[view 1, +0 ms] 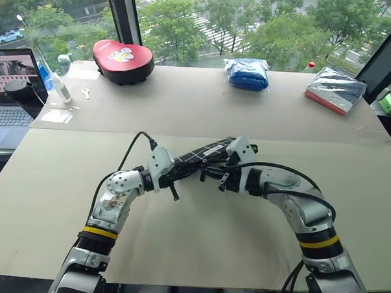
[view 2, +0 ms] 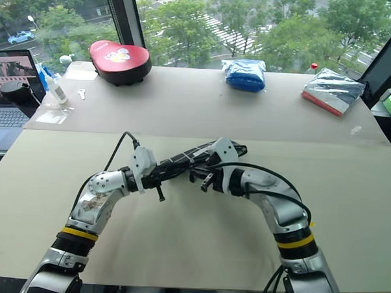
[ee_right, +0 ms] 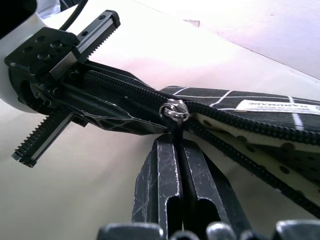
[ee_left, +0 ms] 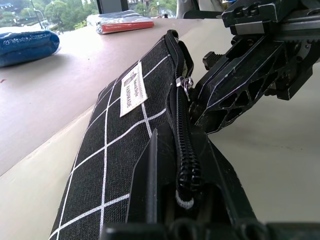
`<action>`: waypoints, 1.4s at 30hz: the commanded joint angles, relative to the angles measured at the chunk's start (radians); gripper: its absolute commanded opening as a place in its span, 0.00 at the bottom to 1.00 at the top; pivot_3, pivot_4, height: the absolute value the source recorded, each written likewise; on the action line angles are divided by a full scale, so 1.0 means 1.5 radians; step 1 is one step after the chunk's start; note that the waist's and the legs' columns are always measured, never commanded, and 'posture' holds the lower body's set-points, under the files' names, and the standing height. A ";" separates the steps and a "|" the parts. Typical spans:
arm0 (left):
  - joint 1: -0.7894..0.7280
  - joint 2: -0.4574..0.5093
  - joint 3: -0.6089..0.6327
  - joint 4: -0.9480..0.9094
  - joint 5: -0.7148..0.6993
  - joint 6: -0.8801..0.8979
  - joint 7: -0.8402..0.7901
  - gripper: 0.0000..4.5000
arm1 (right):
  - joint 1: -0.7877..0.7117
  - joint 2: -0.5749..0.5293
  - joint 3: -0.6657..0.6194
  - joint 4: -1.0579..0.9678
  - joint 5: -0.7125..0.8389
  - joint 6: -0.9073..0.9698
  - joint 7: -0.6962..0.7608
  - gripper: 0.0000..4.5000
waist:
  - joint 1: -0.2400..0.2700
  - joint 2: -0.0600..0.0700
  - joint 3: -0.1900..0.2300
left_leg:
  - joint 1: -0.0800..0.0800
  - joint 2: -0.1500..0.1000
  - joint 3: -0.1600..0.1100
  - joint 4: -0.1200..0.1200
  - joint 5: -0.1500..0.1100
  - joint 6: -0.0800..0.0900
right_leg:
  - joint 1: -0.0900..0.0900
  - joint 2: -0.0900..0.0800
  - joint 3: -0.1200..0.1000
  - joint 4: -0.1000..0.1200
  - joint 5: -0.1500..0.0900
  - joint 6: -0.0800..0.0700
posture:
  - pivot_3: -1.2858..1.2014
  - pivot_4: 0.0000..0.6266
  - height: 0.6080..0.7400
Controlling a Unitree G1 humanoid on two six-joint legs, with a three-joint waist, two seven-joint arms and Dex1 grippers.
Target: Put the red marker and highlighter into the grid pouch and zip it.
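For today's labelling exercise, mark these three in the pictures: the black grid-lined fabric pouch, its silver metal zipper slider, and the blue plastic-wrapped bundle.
Black grid-lined fabric pouch (ee_left: 115,145): left wrist view, on its side panel below the white label.
Silver metal zipper slider (ee_right: 173,110): right wrist view, on the slider body.
Blue plastic-wrapped bundle (view 1: 248,74): left eye view, on its middle.

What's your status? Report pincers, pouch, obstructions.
Left pincer shut on pouch end, held off the table. Right pincer shut on the pull cord under the zipper slider. Zip part open. Nothing in the way.
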 commanded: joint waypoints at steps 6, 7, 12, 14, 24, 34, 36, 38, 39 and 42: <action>-0.010 -0.004 0.003 -0.009 -0.007 -0.013 -0.002 0.00 | 0.040 -0.108 -0.048 -0.074 0.027 0.027 0.061 0.02 | 0.002 0.000 0.000 | -0.001 0.000 0.000 0.000 0.000 0.000 | 0.000 0.000 0.000 0.000 0.000 0.000 | 0.52 0.24 1.00; -0.009 -0.003 0.003 -0.010 -0.007 -0.013 -0.002 0.00 | 0.046 -0.121 -0.054 -0.079 0.032 0.028 0.068 0.02 | 0.003 0.000 0.000 | -0.001 0.000 0.000 0.000 0.000 0.000 | 0.000 0.000 0.000 0.000 0.000 0.000 | 0.52 0.24 1.00; -0.008 -0.001 0.002 -0.009 -0.008 -0.012 -0.003 0.00 | 0.069 -0.210 -0.117 -0.047 0.024 0.009 0.091 0.02 | 0.003 0.000 0.000 | -0.001 0.000 0.000 0.000 -0.001 0.001 | 0.000 0.000 0.000 -0.001 0.000 0.000 | 0.52 0.24 1.00; -0.009 -0.001 0.001 -0.008 -0.008 -0.012 -0.004 0.00 | 0.073 -0.250 -0.143 -0.010 0.009 -0.013 0.102 0.02 | 0.004 0.000 0.000 | -0.001 0.000 0.000 0.000 -0.002 0.003 | 0.000 0.000 0.000 -0.001 0.000 0.000 | 0.52 0.24 1.00; -0.009 0.001 0.003 -0.008 -0.011 -0.013 -0.008 0.00 | 0.074 -0.312 -0.203 0.106 -0.025 -0.074 0.088 0.02 | 0.004 0.000 0.000 | -0.001 0.001 0.001 0.000 -0.002 0.003 | 0.000 0.000 0.000 -0.001 0.000 0.000 | 0.52 0.24 1.00; -0.019 -0.004 -0.001 -0.005 -0.016 -0.014 -0.027 0.00 | 0.131 -0.286 -0.231 -0.003 0.108 0.012 0.151 0.65 | 0.008 0.000 0.000 | -0.001 0.000 0.001 0.001 -0.002 0.003 | 0.000 0.000 0.001 -0.001 0.000 0.000 | 0.52 0.24 1.00; -0.019 -0.005 -0.004 -0.009 -0.021 -0.014 -0.039 0.00 | 0.158 -0.304 -0.258 -0.028 0.157 0.049 0.185 0.79 | 0.010 0.000 0.000 | -0.001 0.001 0.000 0.001 -0.002 0.003 | 0.000 0.000 0.000 -0.001 0.000 0.000 | 0.52 0.24 1.00; -0.018 0.005 -0.006 -0.015 -0.027 -0.017 -0.063 0.00 | 0.199 -0.341 -0.305 -0.053 0.180 0.055 0.218 0.79 | 0.014 0.000 0.000 | -0.001 0.000 0.000 0.001 -0.002 0.004 | 0.000 -0.001 0.000 -0.001 0.000 0.000 | 0.52 0.24 1.00; -0.018 0.009 -0.007 -0.016 -0.030 -0.020 -0.075 0.00 | 0.220 -0.359 -0.329 -0.059 0.186 0.052 0.233 0.79 | 0.015 0.000 0.000 | -0.002 0.000 0.000 0.002 -0.002 0.004 | 0.000 -0.001 0.000 -0.001 0.000 0.000 | 0.52 0.24 1.00; -0.019 0.019 -0.010 -0.012 -0.037 -0.032 -0.109 0.00 | 0.275 -0.384 -0.421 -0.068 0.212 0.037 0.269 0.79 | 0.013 0.000 0.000 | -0.002 0.000 0.001 0.003 -0.003 0.005 | 0.001 -0.001 0.000 -0.001 0.000 0.000 | 0.52 0.24 1.00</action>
